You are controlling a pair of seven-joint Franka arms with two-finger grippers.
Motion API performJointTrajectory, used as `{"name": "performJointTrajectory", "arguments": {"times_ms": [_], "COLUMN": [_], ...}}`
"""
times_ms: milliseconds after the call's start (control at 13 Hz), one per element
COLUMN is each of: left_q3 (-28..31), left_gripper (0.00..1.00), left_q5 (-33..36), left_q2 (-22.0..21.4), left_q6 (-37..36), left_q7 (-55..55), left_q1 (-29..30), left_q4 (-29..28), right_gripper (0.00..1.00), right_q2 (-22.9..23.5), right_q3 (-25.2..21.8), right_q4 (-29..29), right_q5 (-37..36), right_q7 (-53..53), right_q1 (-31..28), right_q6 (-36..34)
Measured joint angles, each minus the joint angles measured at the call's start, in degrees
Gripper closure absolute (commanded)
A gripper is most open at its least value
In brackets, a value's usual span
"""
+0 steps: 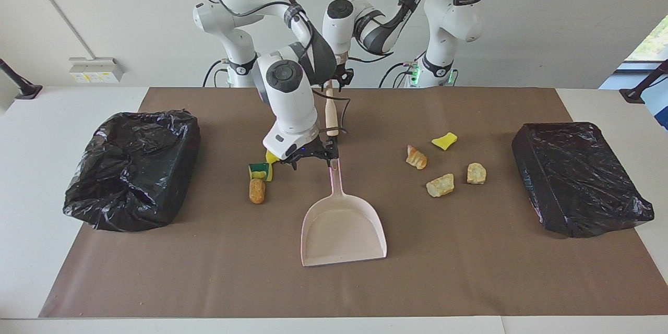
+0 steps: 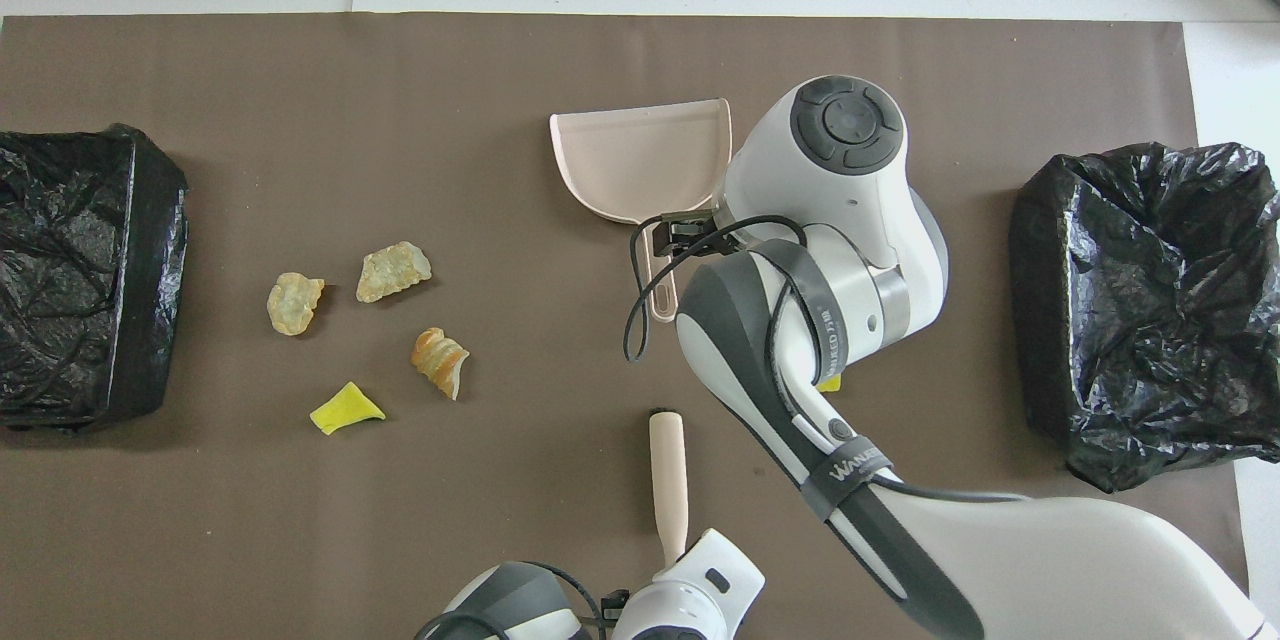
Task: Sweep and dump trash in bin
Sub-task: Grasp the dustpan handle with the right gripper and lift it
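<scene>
A pink dustpan [image 1: 344, 229] [image 2: 640, 160] lies flat mid-table, its handle toward the robots. My right gripper [image 1: 313, 156] [image 2: 680, 232] is open above that handle. My left gripper [image 1: 338, 81] [image 2: 680, 570] is closing over a wooden brush handle [image 1: 330, 115] [image 2: 668, 480]; the brush head is hidden. Toward the right arm's end lie a green-backed sponge [image 1: 259, 170], a yellow bit [image 1: 271, 156] and a brown cork-like lump [image 1: 257, 190]. Toward the left arm's end lie three tan chunks [image 1: 416, 157] [image 1: 440, 185] [image 1: 476, 173] and a yellow scrap [image 1: 444, 141] [image 2: 345, 410].
A bin lined with a black bag [image 1: 133, 167] [image 2: 1150, 300] stands at the right arm's end of the brown mat. A second black-bagged bin [image 1: 579, 177] [image 2: 80, 270] stands at the left arm's end. My right arm hides the sponge and the cork lump in the overhead view.
</scene>
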Motion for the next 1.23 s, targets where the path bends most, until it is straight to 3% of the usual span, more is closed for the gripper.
{"name": "performJointTrajectory", "arguments": {"times_ms": [308,462,539,694,1002,1156,1233], "left_q3": [-0.06,-0.11,-0.09,-0.12,0.52,1.4,1.7], "left_gripper": [0.53,0.93,1.0,1.0,1.0,1.0,1.0], "left_q5": [-0.79,-0.84,-0.88,-0.9,-0.9,-0.72,-0.18], "left_q2": [0.0,0.01,0.02,-0.01,-0.68,-1.27,-1.79], "left_q6": [0.01,0.01,-0.09,-2.1,-4.73,-7.16,-9.61], "left_q7": [-0.01,-0.03,-0.26,-0.48,-0.47,-0.48,-0.46], "left_q1": [-0.03,-0.16,-0.41,-0.82,-0.83,0.23,1.63], "left_q4": [-0.04,-0.1,-0.14,-0.21,-0.11,0.16,0.36], "right_gripper": [0.0,0.0,0.0,0.0,0.15,0.38,0.59], "right_q2": [4.02,4.67,4.78,4.8,5.11,5.13,5.13], "right_q3": [-0.01,-0.02,-0.02,-0.01,-0.01,-0.01,-0.01], "right_q4": [0.83,1.09,1.14,1.17,0.98,0.85,0.76], "right_q5": [-2.56,-2.96,-2.98,-2.98,-3.07,-3.4,-3.65], "right_q7": [0.12,0.12,0.12,0.12,0.12,-0.01,-0.13], "right_q1": [2.29,2.05,2.07,2.15,2.84,2.92,2.94], "right_q6": [4.58,6.42,6.57,6.57,6.57,6.54,6.52]}}
